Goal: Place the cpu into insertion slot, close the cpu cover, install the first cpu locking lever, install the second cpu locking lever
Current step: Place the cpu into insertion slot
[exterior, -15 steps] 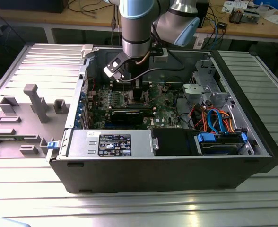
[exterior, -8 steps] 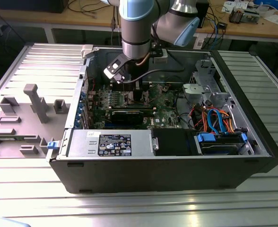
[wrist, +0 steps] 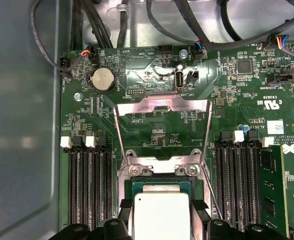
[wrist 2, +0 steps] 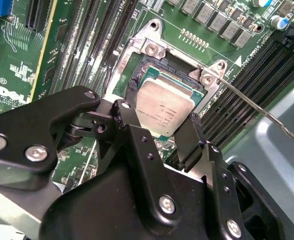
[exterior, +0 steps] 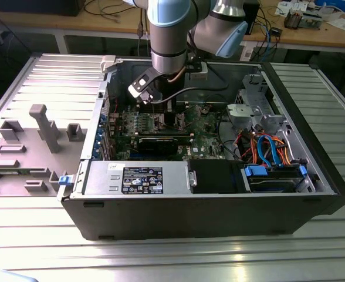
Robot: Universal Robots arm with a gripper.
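Okay, we see the arm (exterior: 169, 35) coming straight down from the top of the exterior view into the open computer case (exterior: 219, 214), wrist roughly vertical, tool end low over the green motherboard (exterior: 210, 126). A black cable loops off the wrist toward the exterior view's right.

In the second wrist view the gripper (wrist 2: 162, 114) is clamped on the cpu (wrist 2: 166, 102). Its black fingers (wrist 2: 189, 137) press on two opposite edges of the chip, with the silver top facing up between them. The first wrist view gives the same: the cpu (wrist: 161, 220) is flanked tight by a dark pad on each side.

The cpu is directly over the insertion slot (wrist 2: 152, 62), inside its silver rim. A strip of the dark socket shows past the chip's far edge. We cannot tell whether the chip is fully seated or just above the contacts. It looks slightly tilted in the second wrist view.

The cpu cover (wrist: 162, 104) is swung open, standing back from the slot on the side away from the gripper, with the board visible through its window. One locking lever (wrist 2: 259, 109), a thin wire rod, sticks out unlatched from the slot corner, over the memory slots (wrist 2: 237, 95). More memory slots (wrist: 87, 185) run on either side of the socket in the first wrist view.
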